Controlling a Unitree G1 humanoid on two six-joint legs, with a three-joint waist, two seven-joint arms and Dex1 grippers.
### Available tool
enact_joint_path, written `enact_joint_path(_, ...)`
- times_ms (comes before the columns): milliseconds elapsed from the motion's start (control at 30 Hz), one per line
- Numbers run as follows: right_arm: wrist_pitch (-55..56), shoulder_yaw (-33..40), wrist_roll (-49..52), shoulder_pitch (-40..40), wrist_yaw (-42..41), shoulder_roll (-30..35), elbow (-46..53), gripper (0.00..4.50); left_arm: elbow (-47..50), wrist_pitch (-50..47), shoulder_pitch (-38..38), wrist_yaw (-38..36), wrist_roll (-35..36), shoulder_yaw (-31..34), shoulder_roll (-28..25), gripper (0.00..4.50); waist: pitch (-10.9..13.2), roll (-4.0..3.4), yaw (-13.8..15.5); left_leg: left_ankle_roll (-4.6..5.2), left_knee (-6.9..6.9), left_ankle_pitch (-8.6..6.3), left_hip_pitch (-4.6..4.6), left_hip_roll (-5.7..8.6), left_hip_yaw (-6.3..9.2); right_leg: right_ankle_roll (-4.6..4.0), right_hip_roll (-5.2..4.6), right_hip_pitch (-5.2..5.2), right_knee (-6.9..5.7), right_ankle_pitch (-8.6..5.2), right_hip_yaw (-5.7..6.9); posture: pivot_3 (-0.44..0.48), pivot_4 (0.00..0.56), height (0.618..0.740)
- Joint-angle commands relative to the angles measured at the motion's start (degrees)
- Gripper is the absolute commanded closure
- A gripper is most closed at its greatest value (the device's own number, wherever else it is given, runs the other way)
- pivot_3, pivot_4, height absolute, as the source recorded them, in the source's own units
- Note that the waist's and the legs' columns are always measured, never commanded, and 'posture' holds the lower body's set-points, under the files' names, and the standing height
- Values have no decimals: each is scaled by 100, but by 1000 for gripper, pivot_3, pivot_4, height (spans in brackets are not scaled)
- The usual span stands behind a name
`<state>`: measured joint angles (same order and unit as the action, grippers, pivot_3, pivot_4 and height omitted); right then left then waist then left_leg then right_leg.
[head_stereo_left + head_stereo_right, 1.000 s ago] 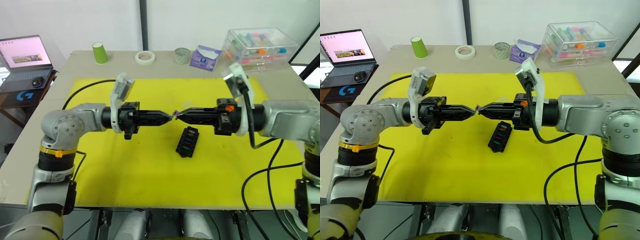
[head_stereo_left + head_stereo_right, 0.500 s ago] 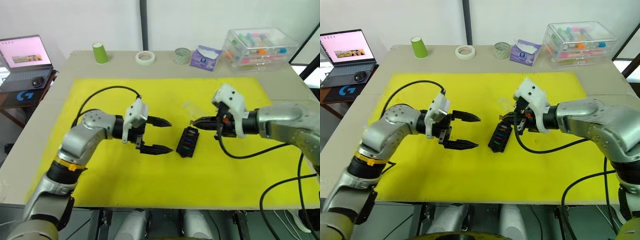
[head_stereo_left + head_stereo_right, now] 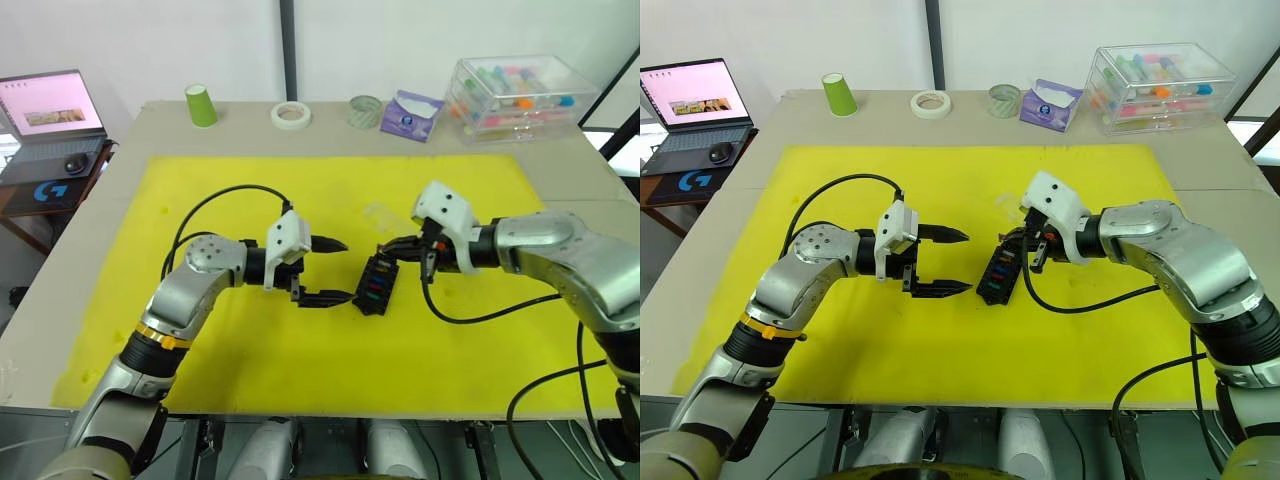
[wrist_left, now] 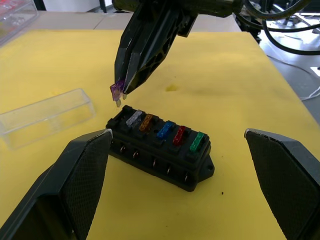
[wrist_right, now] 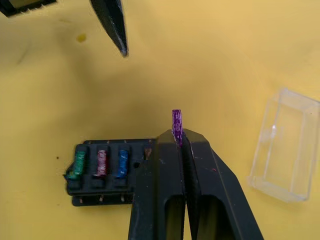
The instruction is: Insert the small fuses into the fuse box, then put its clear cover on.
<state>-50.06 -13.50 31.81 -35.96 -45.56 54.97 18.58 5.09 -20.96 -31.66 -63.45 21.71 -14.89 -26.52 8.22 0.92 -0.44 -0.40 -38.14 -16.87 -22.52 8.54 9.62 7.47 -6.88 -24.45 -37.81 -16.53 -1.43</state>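
The left end effector [image 3: 335, 270] is held spread wide, its fingers [image 4: 75, 185] far apart. The right end effector [image 5: 178, 140] is closed, pointed toward the left one from the opposite side.

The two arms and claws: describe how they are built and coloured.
Both arms have silver-grey metal shells with round joints. Each wrist carries a white camera block, and a black cable loops along each arm. The left claw and right claw have two tapering black fingers; the left arm bears a yellow band.
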Motion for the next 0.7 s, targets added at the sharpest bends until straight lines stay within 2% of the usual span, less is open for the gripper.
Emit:
enact_joint_path(33,174,49,-224,-41,-189,-75,-43,4500,83,23,-99,39,15,101,43,41,0,0,-2,0,0,0,0,0,0,0,0,0,0,0,0,0,150,740)
enact_joint_path(700,411,183,-854,132,-570,-348,-399,4500,76,-13,-110,-8,19,115,17,41,0,0,-5,0,-1,0,0,0,1,0,0,0,-1,0,0,0,150,740)
